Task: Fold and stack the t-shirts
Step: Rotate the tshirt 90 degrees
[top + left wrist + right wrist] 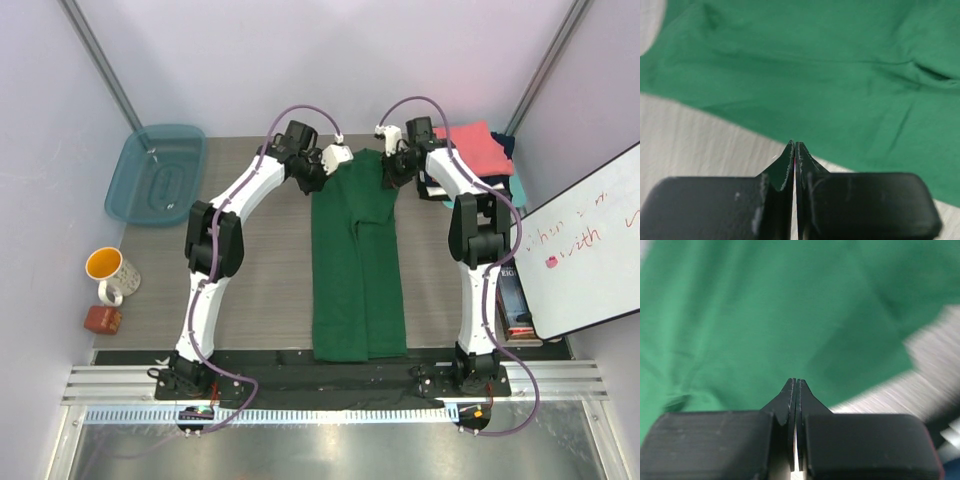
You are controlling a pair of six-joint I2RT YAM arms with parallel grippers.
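A dark green t-shirt (pixel 357 260) lies folded into a long strip down the middle of the table. My left gripper (pixel 326 172) is at its far left corner, jaws shut, and in the left wrist view that gripper (pixel 794 143) pinches right at the edge of the green t-shirt (pixel 830 75). At the far right corner my right gripper (pixel 392 172) is shut too. In the blurred right wrist view its closed tips (pixel 797 380) hover above the green t-shirt (pixel 765 315), with creases running toward them. A stack of folded t-shirts (pixel 478 147), coral-pink on top, sits at the back right.
A translucent teal tub (pixel 157 174) stands at the back left. A yellow-lined mug (pixel 107 271) and a small brown block (pixel 102 319) sit by the left wall. A whiteboard (pixel 580 245) leans at the right over some books (pixel 512 300).
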